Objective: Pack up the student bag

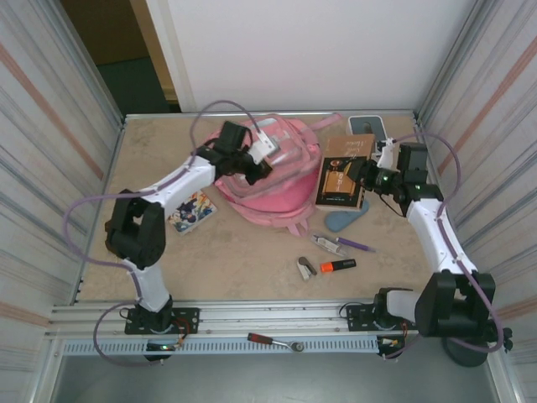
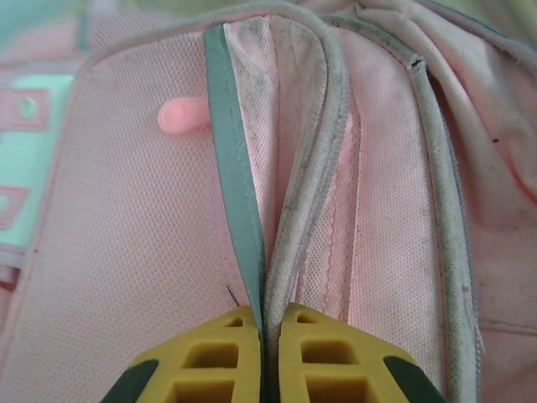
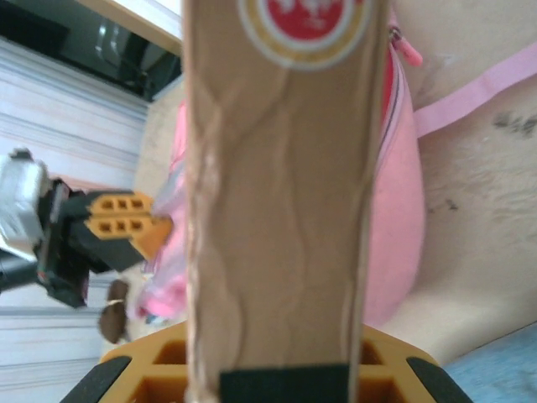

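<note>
The large soft pink fabric backpack (image 1: 277, 189) lies slumped on the beige counter (image 1: 243, 252), centre-rear, with straps trailing to the right and towards us; we cannot make out its long axis. Our left end effector (image 2: 264, 323) is fully closed, pinching the bag's grey-trimmed opening edge. The right end effector (image 3: 277, 357) clamps a flat brown book (image 3: 277, 210) just beside the bag's right flank. A purple pen (image 1: 356, 244) and an orange highlighter (image 1: 338, 266) lie nearer us.
</note>
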`<state>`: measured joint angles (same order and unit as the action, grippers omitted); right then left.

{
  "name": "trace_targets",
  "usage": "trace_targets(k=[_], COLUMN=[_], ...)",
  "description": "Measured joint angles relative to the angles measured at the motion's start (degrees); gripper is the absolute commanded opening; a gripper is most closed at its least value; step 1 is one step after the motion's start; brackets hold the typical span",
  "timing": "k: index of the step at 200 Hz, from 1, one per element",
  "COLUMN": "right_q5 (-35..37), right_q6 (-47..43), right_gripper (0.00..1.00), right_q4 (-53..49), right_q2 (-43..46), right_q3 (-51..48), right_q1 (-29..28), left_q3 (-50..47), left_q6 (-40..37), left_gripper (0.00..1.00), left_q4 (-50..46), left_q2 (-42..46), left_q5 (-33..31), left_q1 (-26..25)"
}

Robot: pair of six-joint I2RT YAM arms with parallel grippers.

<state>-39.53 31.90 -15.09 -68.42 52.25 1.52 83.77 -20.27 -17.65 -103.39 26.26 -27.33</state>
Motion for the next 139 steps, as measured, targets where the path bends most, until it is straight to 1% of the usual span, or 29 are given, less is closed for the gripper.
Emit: trace_targets(k=[14,36,62,88,115,139], right_q5=[-0.7,-0.5,2.5,5.7,9.9,13.7], right_q6=[4.3,10.9,18.8,25.2,31.5,36.1], right_gripper=[0.02,0.02,0.02,0.02,0.01,0.02], right_q4=[3.3,7.6,13.8,21.8,28.3,33.6], right_q2=[1.0,1.0,-0.5,-7.9,-18.1,-24.9], right_q3=[-2.9,-7.0,-9.7,-8.4,-3.5,0.6], right_q1=[-1.2,-5.1,-10.4,-15.2,-19.6,-22.2], left_q3=[0.0,0.0,0.3,1.9,3.0,3.2], left_q6=[3.9,10.7,16.9,20.2,22.1,23.2], left_gripper=[0.00,0.00,0.00,0.00,0.00,0.00], left_q4=[2.8,6.9,9.1,10.0,10.3,10.3], left_q2=[1.4,1.4,0.8,-0.5,-1.7,-1.9], left_q5=[3.8,9.2,13.5,15.7,17.3,18.0], left_q1=[2.5,5.5,7.5,8.0,8.0,8.0])
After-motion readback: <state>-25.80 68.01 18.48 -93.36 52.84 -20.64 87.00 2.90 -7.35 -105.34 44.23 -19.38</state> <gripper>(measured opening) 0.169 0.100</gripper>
